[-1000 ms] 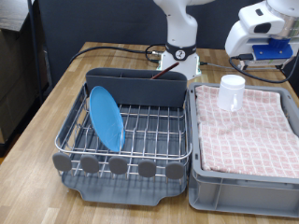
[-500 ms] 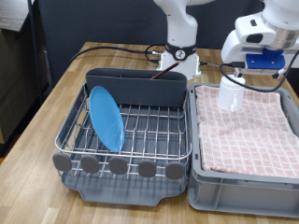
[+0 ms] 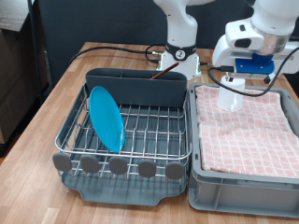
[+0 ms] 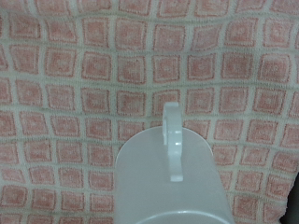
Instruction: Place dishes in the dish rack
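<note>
The white cup (image 3: 231, 96) stands upside down on the pink checked cloth (image 3: 252, 131) in the grey crate (image 3: 245, 182), directly under the gripper (image 3: 241, 82), its handle (image 4: 172, 140) plain in the wrist view. The fingers are spread wide. Off to the gripper's side, the blue plate (image 3: 106, 118) leans in the dish rack (image 3: 126, 166); nothing stands between.

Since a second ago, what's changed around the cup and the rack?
The gripper moved from the exterior view's right edge leftward and down, and now hangs just above the white cup. The cup, the blue plate in the dish rack and the checked cloth stayed put.
</note>
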